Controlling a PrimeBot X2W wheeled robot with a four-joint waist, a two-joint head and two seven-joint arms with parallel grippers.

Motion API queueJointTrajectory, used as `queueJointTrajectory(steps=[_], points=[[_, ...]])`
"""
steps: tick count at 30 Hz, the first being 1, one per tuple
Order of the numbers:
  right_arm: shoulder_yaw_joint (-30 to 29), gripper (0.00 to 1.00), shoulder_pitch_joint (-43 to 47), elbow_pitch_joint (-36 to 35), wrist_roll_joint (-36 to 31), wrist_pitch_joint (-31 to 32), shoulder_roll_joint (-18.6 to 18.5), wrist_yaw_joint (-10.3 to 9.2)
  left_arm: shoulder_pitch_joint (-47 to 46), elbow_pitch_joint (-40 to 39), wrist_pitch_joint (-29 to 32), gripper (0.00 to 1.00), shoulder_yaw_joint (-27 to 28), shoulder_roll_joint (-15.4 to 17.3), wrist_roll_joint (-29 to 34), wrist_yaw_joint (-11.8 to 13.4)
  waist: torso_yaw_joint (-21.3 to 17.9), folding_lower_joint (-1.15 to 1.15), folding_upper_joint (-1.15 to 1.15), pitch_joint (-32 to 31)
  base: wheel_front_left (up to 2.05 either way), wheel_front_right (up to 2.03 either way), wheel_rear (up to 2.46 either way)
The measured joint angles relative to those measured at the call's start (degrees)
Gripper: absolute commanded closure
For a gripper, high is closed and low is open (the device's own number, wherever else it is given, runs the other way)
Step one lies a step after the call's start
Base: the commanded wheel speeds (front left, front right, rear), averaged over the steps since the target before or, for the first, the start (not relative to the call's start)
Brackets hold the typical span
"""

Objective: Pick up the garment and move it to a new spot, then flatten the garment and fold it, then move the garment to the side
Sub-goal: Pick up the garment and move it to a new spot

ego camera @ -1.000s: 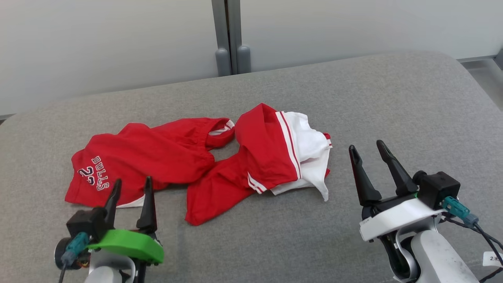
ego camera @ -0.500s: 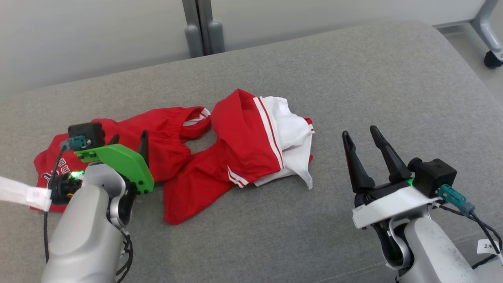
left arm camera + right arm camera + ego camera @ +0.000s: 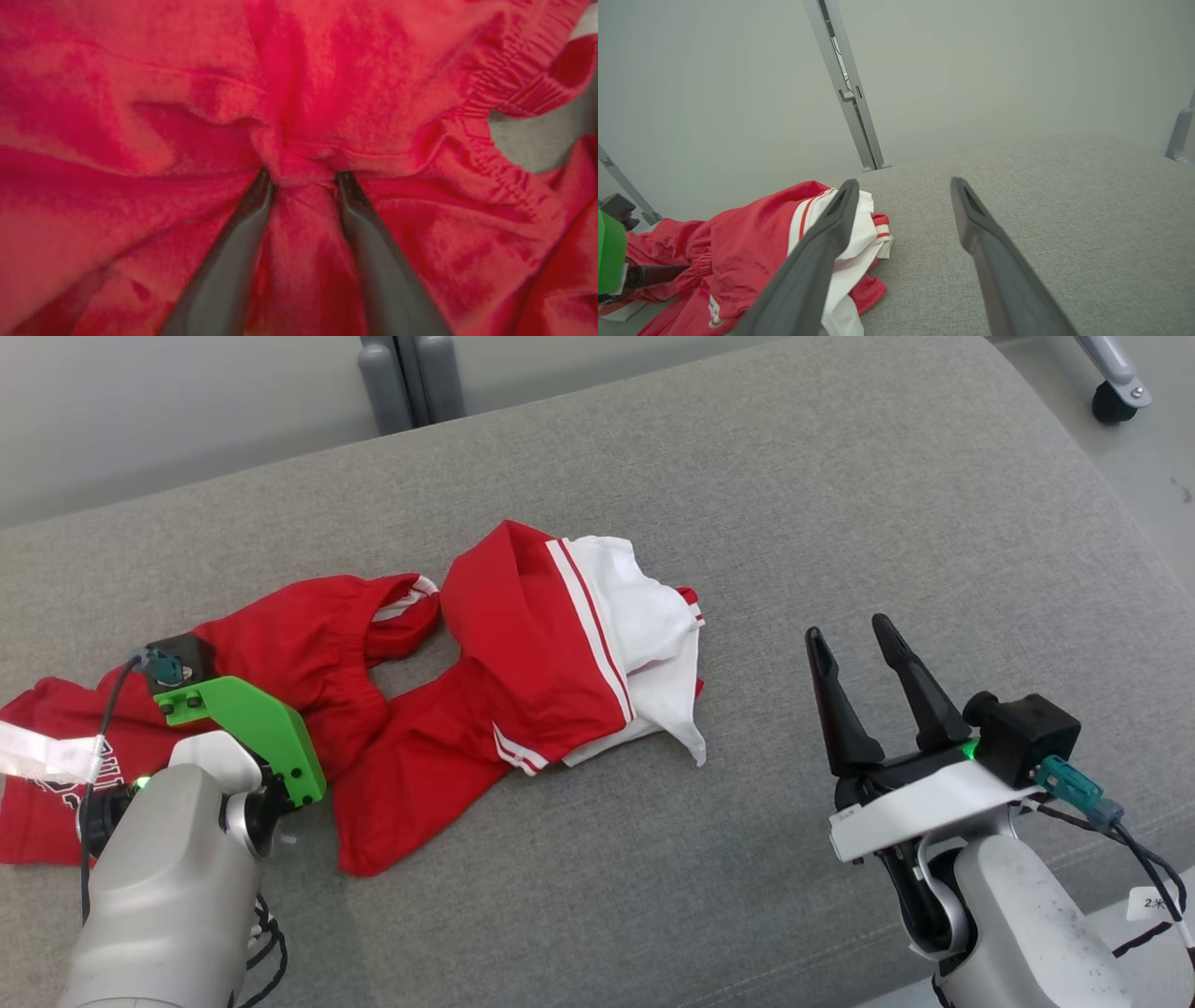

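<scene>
Digs left gripper (image 3: 303, 179) into garment (image 3: 523, 653) at twelve o'clock, grip uncertain; holds right gripper (image 3: 854, 649) wide, garment at nine o'clock; lettering (image 3: 56, 784) unreadable.

Carries on the left wrist a bright green plate (image 3: 247, 733) dotted with small dark screw holes, topped by a black camera block (image 3: 182, 658) and a teal plug (image 3: 166, 665). Trails a thin black cable past a strip of white tape (image 3: 42, 756). Continues into a smooth silver-grey forearm (image 3: 159, 896). Ends the left gripper (image 3: 304, 179) in two long, tapering fingers (dark grey, slightly glossy up close). Repeats the build on the right with a white plate (image 3: 920, 807), a glowing green light (image 3: 971, 749), another black block and teal plug. Gives the right gripper (image 3: 847, 628) pointed black fingers. Bears a small white label (image 3: 1158, 901).
</scene>
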Motion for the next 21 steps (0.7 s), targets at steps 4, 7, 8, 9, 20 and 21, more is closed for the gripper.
queueJointTrajectory(steps=[4, 7, 8, 9, 20, 21], points=[[0.25, 0.0, -0.01, 0.36, -0.01, 0.0, -0.05, 0.0, -0.54, 1.65, -3.82, 1.0, -0.71, -0.27, 0.07, -1.45, 0.82, 0.0, 0.0, -0.25, 0.0, 0.0, 0.0], [0.31, 0.0, 0.03, 0.56, -0.01, 0.0, -0.2, 0.0, -0.94, 2.03, -6.67, 1.0, -1.44, -0.53, 0.65, -2.64, 1.87, 0.0, 0.0, -0.87, 0.0, 0.0, 0.0], [0.37, 0.0, 0.1, 0.66, -0.01, 0.0, -0.25, 0.0, -1.22, 2.01, -7.68, 1.0, -1.74, -0.55, 0.87, -2.93, 2.29, 0.0, 0.0, -1.19, 0.0, 0.0, 0.0], [0.34, 0.0, 0.23, 0.7, -0.01, 0.0, -0.32, 0.0, -1.63, 1.9, -8.48, 1.0, -1.96, -0.55, 1.14, -3.34, 2.65, 0.0, 0.0, -1.46, 0.0, 0.0, 0.0], [0.41, 0.0, 2.53, 1.13, 0.22, 0.0, -0.35, 0.0, -7.6, -5.54, -12.91, 1.0, -2.24, 2.85, 1.03, -5.41, 9.47, 0.0, 0.0, -5.15, 0.0, 0.0, 0.0], [0.27, 0.0, 2.82, 1.11, 0.22, 0.0, -0.35, 0.0, -8.0, -6.67, -12.56, 1.0, -2.14, 3.64, 1.04, -5.57, 10.32, 0.0, 0.0, -5.41, 0.0, 0.0, 0.0]])
